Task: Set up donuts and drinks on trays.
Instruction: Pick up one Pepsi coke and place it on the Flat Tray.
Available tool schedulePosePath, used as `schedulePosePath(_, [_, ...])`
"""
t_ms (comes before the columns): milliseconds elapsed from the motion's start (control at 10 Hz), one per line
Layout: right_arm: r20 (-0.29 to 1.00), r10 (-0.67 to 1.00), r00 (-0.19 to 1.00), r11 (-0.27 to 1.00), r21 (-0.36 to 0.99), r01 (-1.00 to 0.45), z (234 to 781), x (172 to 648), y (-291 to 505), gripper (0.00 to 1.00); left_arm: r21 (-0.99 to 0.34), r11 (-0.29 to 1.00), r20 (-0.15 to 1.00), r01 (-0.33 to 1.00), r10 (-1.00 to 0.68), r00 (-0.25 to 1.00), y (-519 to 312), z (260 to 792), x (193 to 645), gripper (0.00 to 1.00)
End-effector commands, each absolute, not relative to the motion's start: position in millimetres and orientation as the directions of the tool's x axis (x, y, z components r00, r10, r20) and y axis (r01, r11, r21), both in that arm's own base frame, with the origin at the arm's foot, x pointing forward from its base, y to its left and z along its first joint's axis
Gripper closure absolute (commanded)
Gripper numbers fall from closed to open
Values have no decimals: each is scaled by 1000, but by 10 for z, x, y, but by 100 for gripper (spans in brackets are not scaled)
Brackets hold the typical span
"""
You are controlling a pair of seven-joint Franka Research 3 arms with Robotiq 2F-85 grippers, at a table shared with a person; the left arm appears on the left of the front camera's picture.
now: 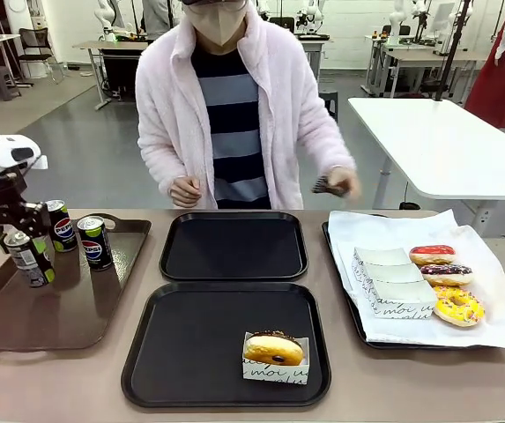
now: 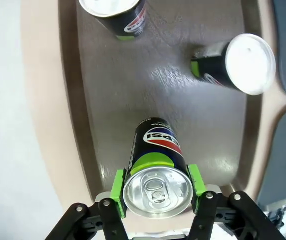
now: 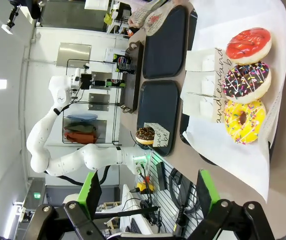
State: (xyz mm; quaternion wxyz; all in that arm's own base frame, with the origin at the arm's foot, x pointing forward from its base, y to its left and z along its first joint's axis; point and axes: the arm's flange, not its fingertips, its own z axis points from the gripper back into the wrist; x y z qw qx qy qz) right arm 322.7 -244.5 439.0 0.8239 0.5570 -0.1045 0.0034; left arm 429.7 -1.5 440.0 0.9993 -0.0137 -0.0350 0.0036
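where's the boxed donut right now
Front view: the boxed donut sits in the near-right corner of the nearer black tray, left of the paper-lined tray.

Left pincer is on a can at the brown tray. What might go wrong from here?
The left pincer grips the can only near its top rim, so it may swing or slip when lifted. Two other cans stand close beside it; a sideways carry could knock them over. The person's hand hovers near the far black tray, so a path there may cross it.
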Motion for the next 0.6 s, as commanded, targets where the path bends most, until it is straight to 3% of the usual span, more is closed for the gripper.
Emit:
schedulePosePath(0, [177,-110,978,384,915,-122,4380,3216,-2440,0,-36,999,88,-26,29,996,-219,4976,3991,100])
schedulePosePath(300, [177,-110,978,384,915,-122,4380,3216,-2440,0,-121,992,103,-25,38,994,-268,5335,3768,100])
schedulePosePath(500, [177,-110,978,384,915,-122,4380,3216,-2440,0,-55,998,94,10,-4,996,-245,5210,3818,100])
